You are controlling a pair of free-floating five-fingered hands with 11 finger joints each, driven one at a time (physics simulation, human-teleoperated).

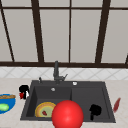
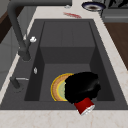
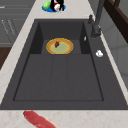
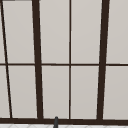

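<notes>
Nearest to us in the front view is a big, smooth red ball (image 1: 67, 114), glossy and round, covering the front rim of the sink (image 1: 107, 100). Behind it, in the basin, we see a flat round plate (image 1: 45, 109) with a yellow rim, a pale green middle and a small dark red bit on it; the right side view shows the same plate (image 3: 60, 46) lying flat on the basin floor.

The right robot hand (image 1: 95, 110) hangs over the flat draining board, matte black; we cannot tell whether its fingers are curled or straight.

The left robot hand (image 1: 24, 89) sits over the pale marbled worktop (image 1: 11, 83) just beside the sink's left edge, clenched round a small red cylindrical can (image 1: 21, 95). In the left side view that hand (image 2: 82, 86) wraps the can (image 2: 84, 106), whose red body and pale round end stick out below the fingers, tilted.

At the far left lies a blue plate (image 1: 7, 102) holding something green. On the worktop right of the sink lies a slim, elongated red thing (image 1: 116, 104).

Farther back, a dark matte tap (image 1: 56, 71) rises at the sink's rear edge, with a window (image 4: 70, 60) of dark bars and pale panes behind it.
</notes>
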